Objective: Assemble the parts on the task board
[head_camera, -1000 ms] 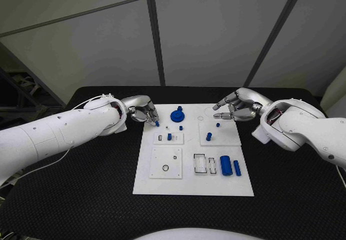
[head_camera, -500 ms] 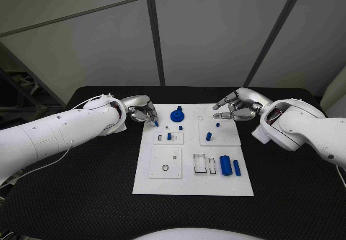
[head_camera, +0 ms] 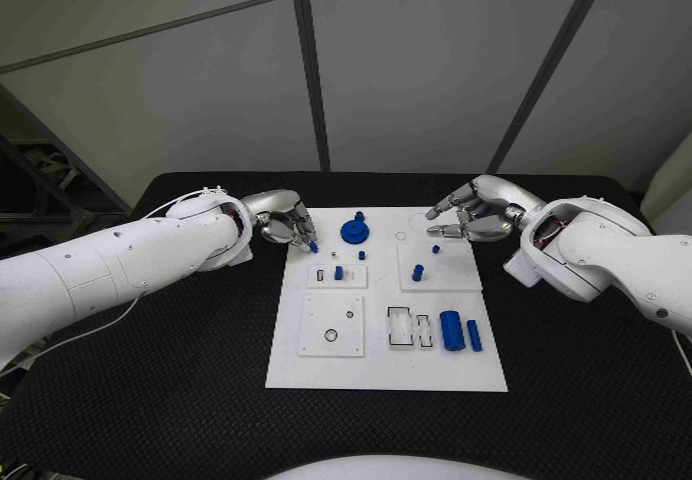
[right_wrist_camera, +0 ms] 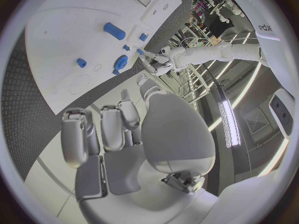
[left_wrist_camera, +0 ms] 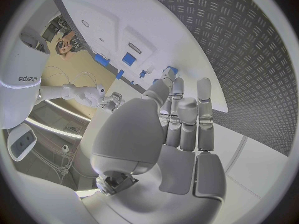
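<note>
2 silver hands, left hand (head_camera: 289,226) pinching blue peg (head_camera: 313,245), white task board (head_camera: 387,370)

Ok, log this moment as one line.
left hand: pinches small blue part over board | right hand: hovers, holds nothing

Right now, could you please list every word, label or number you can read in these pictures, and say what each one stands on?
"edu": on a white body panel at the rim of the left wrist view.
"edu": on a white body panel at the rim of the right wrist view.
The task board carries no readable text.
</note>
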